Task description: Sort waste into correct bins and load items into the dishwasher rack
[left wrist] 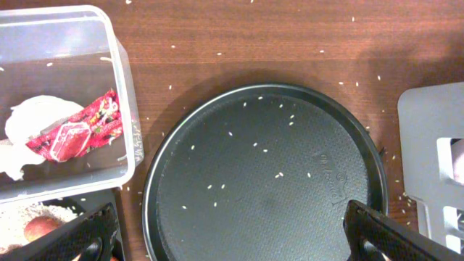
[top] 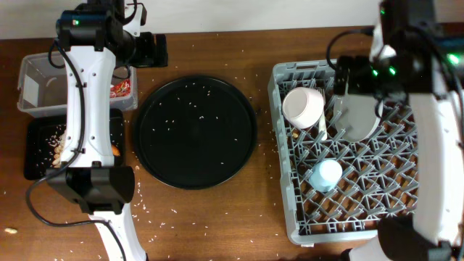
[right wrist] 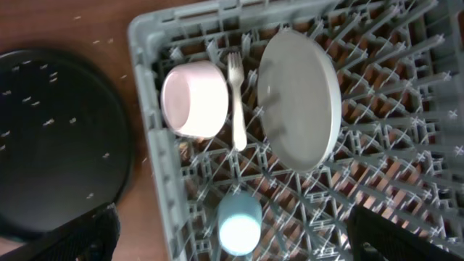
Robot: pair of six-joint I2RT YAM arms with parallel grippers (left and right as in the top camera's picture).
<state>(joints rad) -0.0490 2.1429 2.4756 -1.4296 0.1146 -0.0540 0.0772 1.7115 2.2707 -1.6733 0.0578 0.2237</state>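
Loading looks done: plate point(right wrist: 299, 98), fork point(right wrist: 235, 94), bowl point(right wrist: 194, 98) and cup point(right wrist: 239, 221) sit in the rack point(right wrist: 156, 145) ahead of the wide, empty fingers point(right wrist: 80, 235) of the right gripper point(right wrist: 239, 243); the left gripper point(left wrist: 232, 235) is equally open and empty, so next, lift clear.

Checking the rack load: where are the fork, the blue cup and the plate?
fork point(right wrist: 237, 105), right wrist view, middle of its handle.
blue cup point(right wrist: 239, 225), right wrist view, its pale round end.
plate point(right wrist: 299, 98), right wrist view, centre of its face.
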